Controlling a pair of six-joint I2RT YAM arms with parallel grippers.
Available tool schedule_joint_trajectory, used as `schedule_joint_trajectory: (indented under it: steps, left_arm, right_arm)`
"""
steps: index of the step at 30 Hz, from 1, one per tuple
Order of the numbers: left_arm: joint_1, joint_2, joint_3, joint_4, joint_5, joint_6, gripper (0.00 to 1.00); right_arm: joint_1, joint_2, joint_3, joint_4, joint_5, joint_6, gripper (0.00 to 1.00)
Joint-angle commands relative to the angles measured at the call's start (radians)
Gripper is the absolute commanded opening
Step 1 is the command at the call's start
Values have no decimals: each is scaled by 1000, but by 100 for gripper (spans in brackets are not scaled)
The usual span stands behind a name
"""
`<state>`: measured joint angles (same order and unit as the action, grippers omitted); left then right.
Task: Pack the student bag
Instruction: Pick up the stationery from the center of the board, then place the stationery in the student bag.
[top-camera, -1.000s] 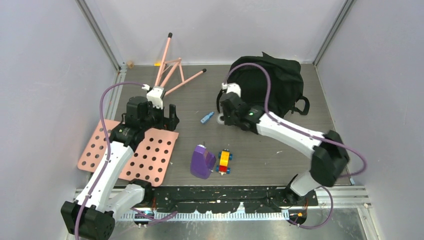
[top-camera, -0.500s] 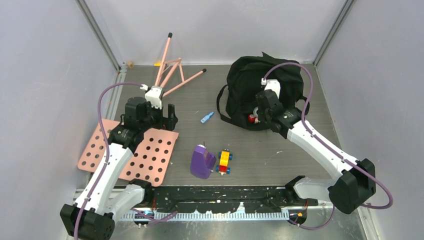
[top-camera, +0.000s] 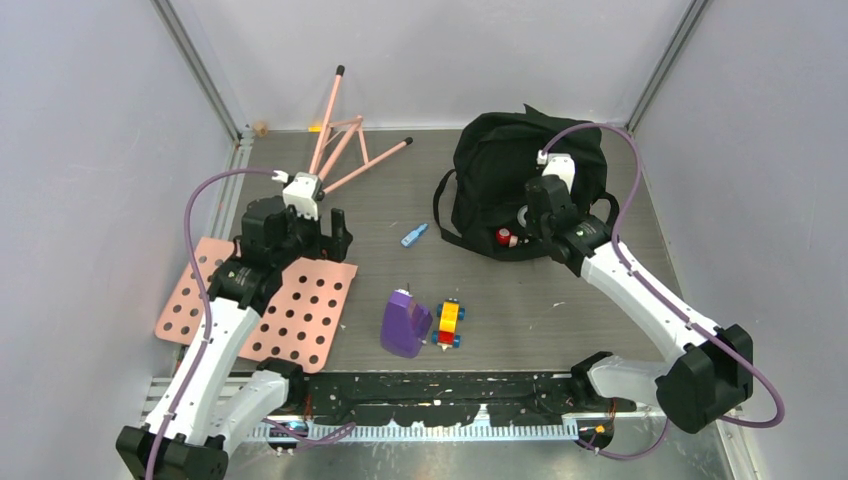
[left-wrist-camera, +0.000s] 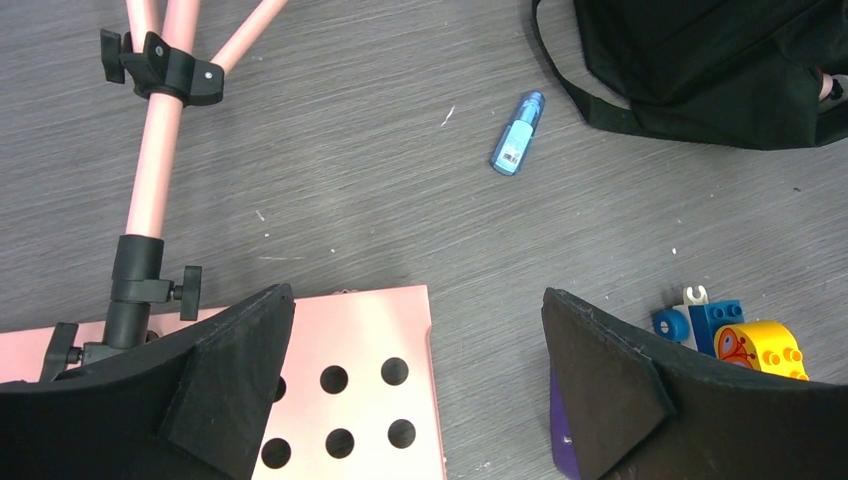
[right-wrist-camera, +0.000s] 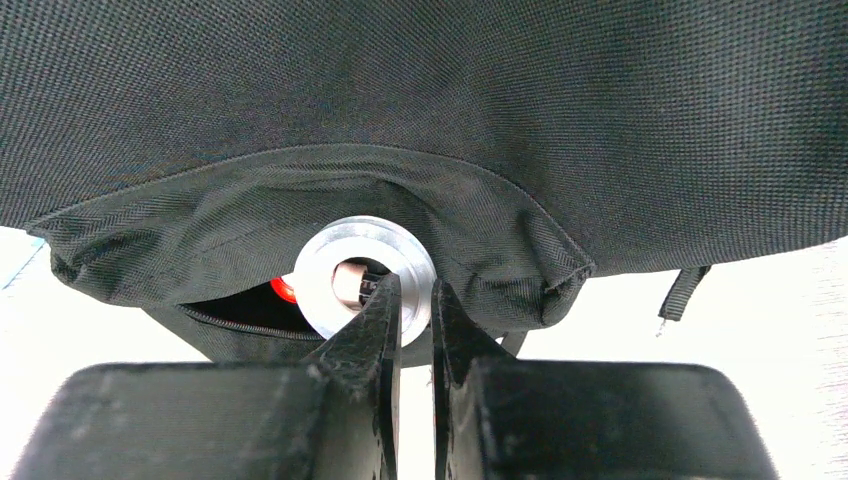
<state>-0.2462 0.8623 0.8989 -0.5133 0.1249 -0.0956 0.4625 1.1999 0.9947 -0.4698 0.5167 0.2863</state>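
Pale walls (top-camera: 100, 150) enclose a grey tabletop (top-camera: 560, 290) bearing one student bag (top-camera: 500, 170) and one pink tripod (top-camera: 331, 110). Left jaws gape empty; right jaws pinch, seemingly, a silver ring (right-wrist-camera: 365, 235).

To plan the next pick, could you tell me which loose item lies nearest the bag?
The blue tube, just left of the bag; the purple container and toy blocks lie much farther off.

Left of the student bag (top-camera: 490, 170) the tabletop (top-camera: 400, 190) bears a small blue tube (top-camera: 413, 235), the pink tripod and a pink perforated board; a silver ring (right-wrist-camera: 365, 235) sits in the bag's pocket mouth
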Motion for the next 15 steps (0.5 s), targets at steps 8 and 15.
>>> schedule_joint_trajectory:
  steps: [8, 15]
  left_arm:
    - [7, -46, -14, 42, 5, -1, 98]
    - [7, -26, -8, 35, 23, -4, 98]
  right_arm:
    - [1, 47, -59, 66, 2, 53, 3]
    - [5, 81, -100, 113, 2, 73, 3]
